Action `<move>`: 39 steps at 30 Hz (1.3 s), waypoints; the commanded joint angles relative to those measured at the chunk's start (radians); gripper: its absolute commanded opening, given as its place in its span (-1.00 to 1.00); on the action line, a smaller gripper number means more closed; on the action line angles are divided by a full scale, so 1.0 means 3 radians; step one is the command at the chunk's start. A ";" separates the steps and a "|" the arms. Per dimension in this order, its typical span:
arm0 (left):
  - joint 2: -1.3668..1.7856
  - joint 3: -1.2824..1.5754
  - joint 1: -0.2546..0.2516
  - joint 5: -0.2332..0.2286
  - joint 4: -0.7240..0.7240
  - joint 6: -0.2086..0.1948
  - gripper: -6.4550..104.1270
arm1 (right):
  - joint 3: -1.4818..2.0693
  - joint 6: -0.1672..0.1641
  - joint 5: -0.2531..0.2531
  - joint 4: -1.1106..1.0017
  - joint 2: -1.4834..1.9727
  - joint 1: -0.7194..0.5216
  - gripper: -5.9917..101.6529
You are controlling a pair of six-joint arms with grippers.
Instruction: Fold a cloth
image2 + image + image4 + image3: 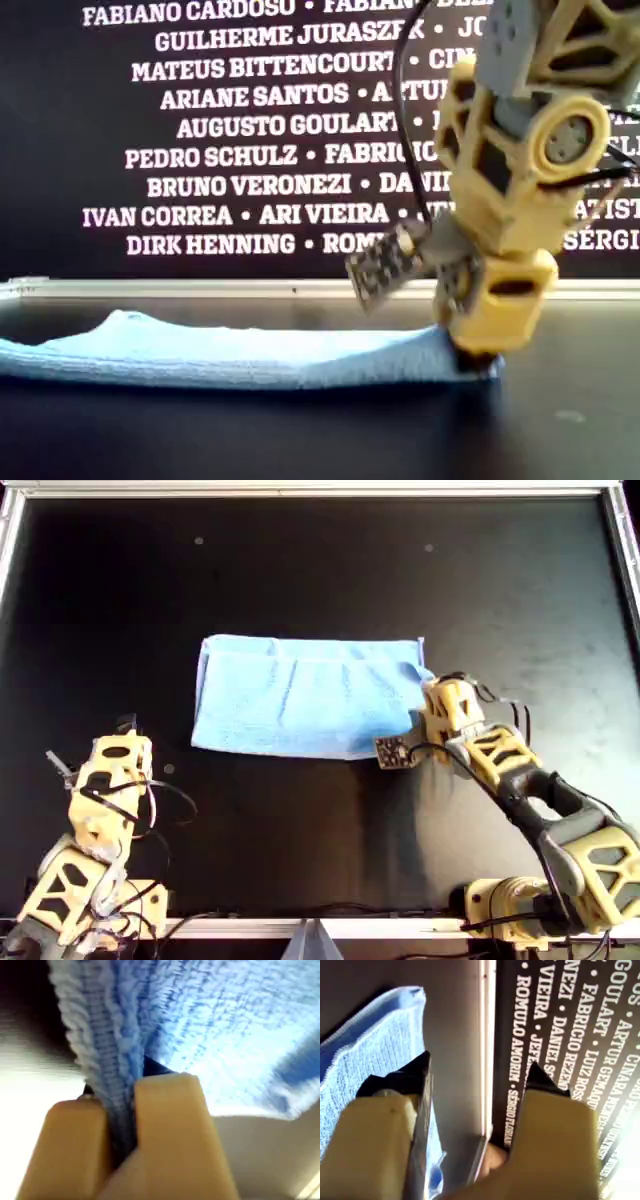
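The light blue cloth [300,695] lies as a wide rectangle on the middle of the black table, with layered edges. In the exterior view the cloth [220,355] lies low and flat. My second gripper [428,688] is at the cloth's right edge in the overhead view, and in the exterior view [475,358] it presses down on that end. In the second wrist view the gripper [122,1095] is shut on the cloth's hemmed edge [100,1035]. My first gripper [125,725] is open and empty at the overhead view's lower left, apart from the cloth. In its wrist view the gripper [477,1067] sees the cloth [365,1055] beyond one finger.
A metal rim [320,490] frames the black table [320,570]. A dark wall with white printed names [240,130] stands behind it. A small circuit board [392,750] hangs off the second arm's wrist.
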 commanded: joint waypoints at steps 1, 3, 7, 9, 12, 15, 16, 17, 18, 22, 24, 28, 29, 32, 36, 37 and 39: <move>0.0051 -0.0056 0.0061 0.0020 -0.0077 0.0010 0.31 | -0.0547 -0.0026 -0.0020 -0.0102 0.0194 0.0082 -0.87; 0.0051 -0.0056 0.0061 0.0020 -0.0077 0.0010 0.31 | -0.0798 -0.0026 -0.0020 -0.0102 0.0128 0.0225 -0.87; 0.0051 -0.0056 0.0061 0.0020 -0.0077 0.0010 0.31 | -0.1278 -0.0026 -0.0015 -0.0102 -0.0005 0.0639 -0.87; 0.0051 -0.0056 0.0061 0.0020 -0.0077 0.0000 0.31 | -0.1524 -0.0031 0.0031 -0.0102 -0.0164 0.0818 -0.87; 0.0051 -0.0056 0.0061 0.0020 -0.0077 -0.0010 0.31 | -0.1887 -0.0031 0.0026 -0.0102 -0.0476 0.0961 -0.87; 0.0051 -0.0056 0.0061 0.0015 -0.0077 0.0005 0.31 | -0.2224 -0.0036 -0.0015 -0.0102 -0.0839 0.1038 -0.87; 0.0051 -0.0056 0.0061 0.0015 -0.0061 0.0010 0.31 | -0.2357 -0.0036 -0.0015 -0.0102 -0.0936 0.1058 -0.87; 0.0046 -0.0056 0.0061 0.0015 -0.0061 0.0015 0.31 | -0.2490 -0.0036 -0.0015 -0.0102 -0.1033 0.1079 -0.87; 0.0046 -0.0056 0.0061 0.0015 -0.0061 0.0015 0.31 | -0.2623 -0.0036 -0.0015 -0.0102 -0.1140 0.1099 -0.87; 0.0046 -0.0056 0.0061 0.0015 -0.0061 0.0015 0.31 | -0.3262 -0.0036 -0.0015 -0.0102 -0.1560 0.1258 -0.87; 0.0046 -0.0056 0.0061 0.0015 -0.0061 0.0015 0.31 | -0.3579 -0.0036 -0.0015 -0.0102 -0.1774 0.1355 -0.87; 0.0046 -0.0056 0.0061 0.0015 -0.0056 0.0015 0.31 | -0.4218 -0.0041 -0.0015 -0.0102 -0.2240 0.1539 -0.87; 0.0046 -0.0051 0.0061 0.0015 -0.0056 0.0015 0.31 | -0.4377 -0.0041 -0.0015 -0.0102 -0.2352 0.1580 -0.87; 0.0046 -0.0051 0.0061 0.0015 -0.0056 0.0015 0.31 | -0.4745 -0.0041 -0.0015 -0.0102 -0.2638 0.1692 -0.87; 0.0046 -0.0051 0.0061 0.0015 -0.0056 0.0010 0.31 | -0.5072 -0.0036 -0.0015 -0.0102 -0.2920 0.1856 -0.87; 0.0046 -0.0051 0.0061 0.0015 -0.0056 0.0010 0.31 | -0.5129 -0.0036 -0.0015 -0.0102 -0.2976 0.1897 -0.87; 0.0046 -0.0051 0.0061 0.0015 -0.0056 0.0005 0.31 | -0.5231 -0.0036 -0.0015 -0.0102 -0.3088 0.1953 -0.86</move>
